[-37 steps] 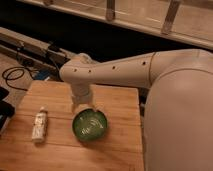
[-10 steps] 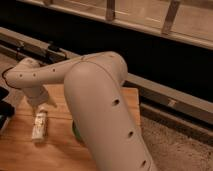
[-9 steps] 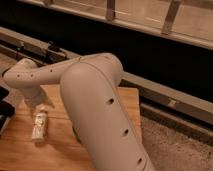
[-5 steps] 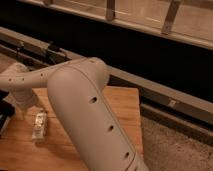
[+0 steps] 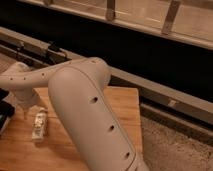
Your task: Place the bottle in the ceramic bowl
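Just beside pincer (image 5: pixel 30 110): the bottle (image 5: pixel 39 125).

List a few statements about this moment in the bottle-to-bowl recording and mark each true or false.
1. The bottle lies on its side on the wooden table. True.
2. The ceramic bowl sits in plain view beside the bottle. False: the robot's arm fills the middle of the view and no bowl shows.
3. The gripper is at the table's left side, by the bottle's far end. True.
4. The bottle is lifted clear of the table. False: it rests on the wood.
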